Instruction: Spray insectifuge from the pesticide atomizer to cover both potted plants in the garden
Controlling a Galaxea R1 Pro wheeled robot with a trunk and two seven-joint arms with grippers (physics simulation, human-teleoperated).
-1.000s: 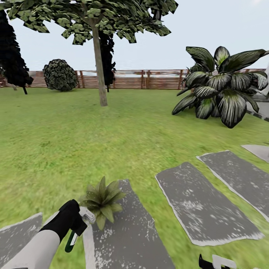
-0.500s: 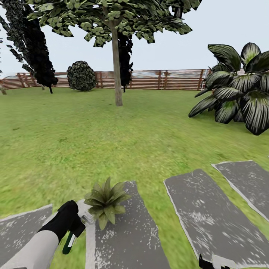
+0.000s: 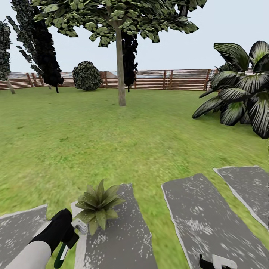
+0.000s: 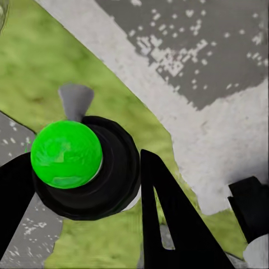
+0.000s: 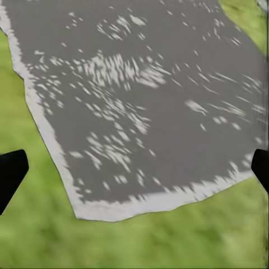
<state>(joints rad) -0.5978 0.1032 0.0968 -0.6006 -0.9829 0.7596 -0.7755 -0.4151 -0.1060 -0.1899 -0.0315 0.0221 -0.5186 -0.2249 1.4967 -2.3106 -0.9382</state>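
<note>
The pesticide atomizer [image 3: 61, 254] hangs in my left gripper [image 3: 69, 233] at the bottom left of the head view, its green top up and its dark green body pointing down. The gripper is shut on it. In the left wrist view the bottle's bright green top [image 4: 66, 154] sits between the black fingers [image 4: 168, 224]. One potted plant [image 3: 98, 207], a low rosette of pointed green leaves, stands on a grey stepping stone [image 3: 119, 239] just right of the gripper. My right gripper [image 5: 134, 171] is open over another stone [image 5: 145, 95], nothing between its fingertips.
Grass lawn [image 3: 112, 142] stretches to a brown slatted fence [image 3: 168, 79]. A tree trunk [image 3: 120, 67] rises mid-lawn, with a rounded bush [image 3: 86, 76] by the fence. A big striped-leaf plant [image 3: 243, 89] fills the right. More stepping stones [image 3: 203, 220] lie to the right.
The camera has swung left, so the tree, bush and stones sit further right in the picture. My left gripper still holds the atomizer beside the plant, a little lower in the picture.
</note>
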